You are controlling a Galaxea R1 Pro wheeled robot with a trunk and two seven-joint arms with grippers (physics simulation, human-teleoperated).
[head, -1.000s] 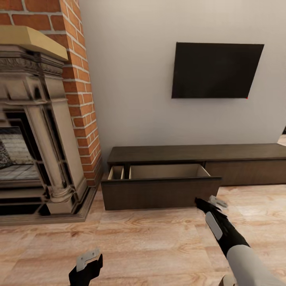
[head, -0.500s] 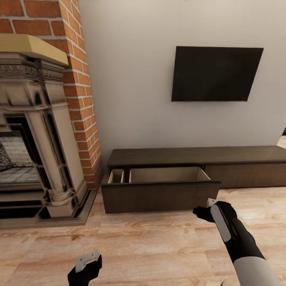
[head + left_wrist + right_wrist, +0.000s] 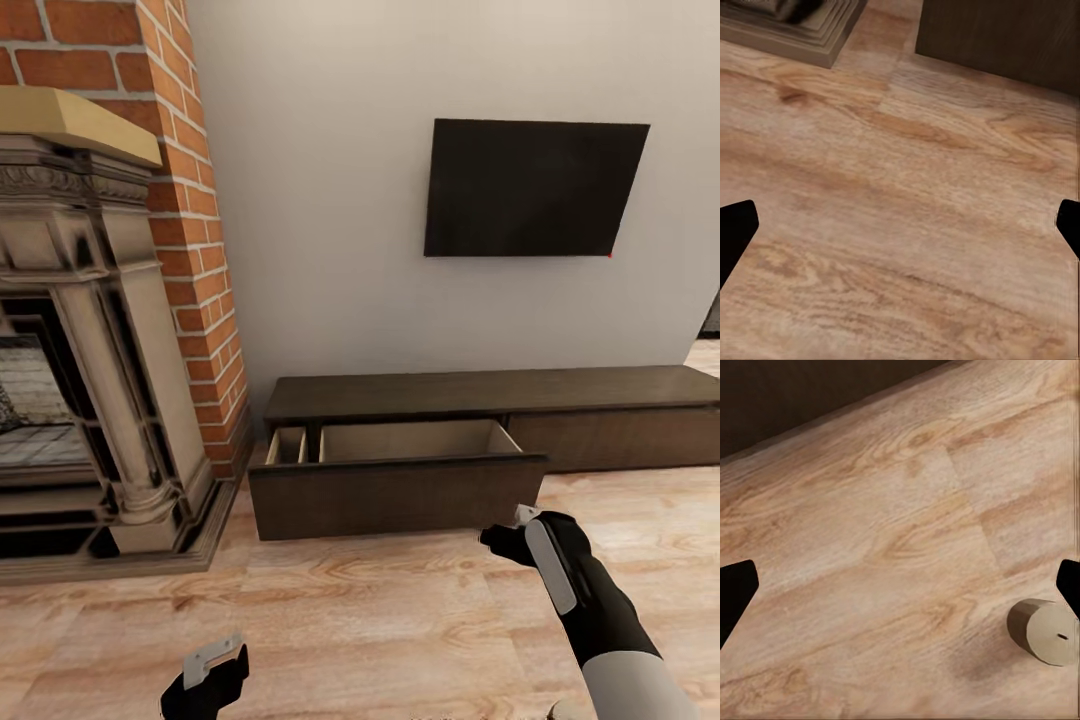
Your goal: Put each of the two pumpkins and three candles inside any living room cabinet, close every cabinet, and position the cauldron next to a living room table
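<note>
One candle [image 3: 1044, 631] stands upright on the floor [image 3: 900, 555] under the spread, empty right gripper [image 3: 512, 540], seemingly awaiting pickup for the cabinet [image 3: 395, 495] drawer standing open nearby.

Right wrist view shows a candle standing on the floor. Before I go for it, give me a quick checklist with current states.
1. Candle in reach of the right gripper: cannot tell; it stands upright on the wood floor, off toward one fingertip, not between them.
2. Right gripper open and empty: ok; fingertips spread wide, nothing between.
3. Left gripper free: ok; open over bare floor.
4. Cabinet ready to receive: ok; drawer at its left end is pulled out.
5. Drawer has room: ok for the visible part, tan and bare; its floor is hidden behind the front.
6. Other cabinet fronts closed: cannot tell; the right end is cut off.
</note>
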